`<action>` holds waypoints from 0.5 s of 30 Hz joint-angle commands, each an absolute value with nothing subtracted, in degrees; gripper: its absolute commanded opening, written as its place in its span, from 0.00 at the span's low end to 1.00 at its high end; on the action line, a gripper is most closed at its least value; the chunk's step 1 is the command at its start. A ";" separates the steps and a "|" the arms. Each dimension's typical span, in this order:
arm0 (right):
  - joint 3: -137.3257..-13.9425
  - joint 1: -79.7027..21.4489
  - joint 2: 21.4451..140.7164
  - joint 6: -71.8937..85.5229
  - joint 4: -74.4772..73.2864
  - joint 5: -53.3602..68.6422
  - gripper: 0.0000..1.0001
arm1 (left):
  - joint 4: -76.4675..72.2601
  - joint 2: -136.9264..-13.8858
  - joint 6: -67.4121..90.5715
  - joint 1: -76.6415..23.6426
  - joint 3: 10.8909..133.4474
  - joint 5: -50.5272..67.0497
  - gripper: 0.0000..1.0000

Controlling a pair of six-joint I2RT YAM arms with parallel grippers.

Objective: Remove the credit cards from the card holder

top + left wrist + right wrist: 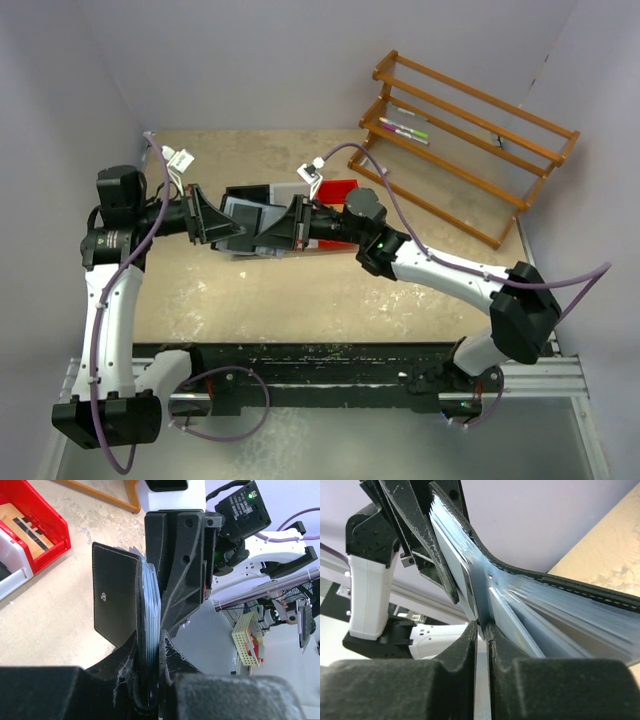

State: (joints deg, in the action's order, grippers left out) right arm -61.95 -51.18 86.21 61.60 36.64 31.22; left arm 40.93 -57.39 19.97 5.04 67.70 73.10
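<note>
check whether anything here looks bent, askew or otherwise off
The card holder is held in mid-air between the left tool and right tool, its black cover bowed into a curve, and the credit cards fan out of it unevenly rather than sitting stacked. Wispy white strands cling to the left tool's pads.

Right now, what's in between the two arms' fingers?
The open card holder with its credit cards, gripped by the left fingers and right fingers; the left wrist view shows it.
</note>
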 commanded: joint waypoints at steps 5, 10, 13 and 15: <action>-59.68 -50.60 86.84 69.83 56.29 34.64 0.00 | 39.99 -55.85 22.36 3.96 67.76 86.88 0.19; -58.16 -50.43 86.75 71.09 59.79 35.53 0.00 | 39.86 -55.74 22.50 3.96 67.70 89.08 0.24; -55.80 -50.38 86.68 71.32 60.54 35.57 0.00 | 39.91 -55.73 22.51 3.97 67.51 89.40 0.24; -55.07 -50.36 86.51 71.40 60.85 35.61 0.00 | 39.99 -55.81 22.57 3.96 67.52 89.47 0.23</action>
State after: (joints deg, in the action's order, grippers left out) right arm -55.86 -50.46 87.00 70.08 54.48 37.45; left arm 40.36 -57.08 21.43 5.10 67.59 81.56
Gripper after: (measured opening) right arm 0.005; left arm 0.236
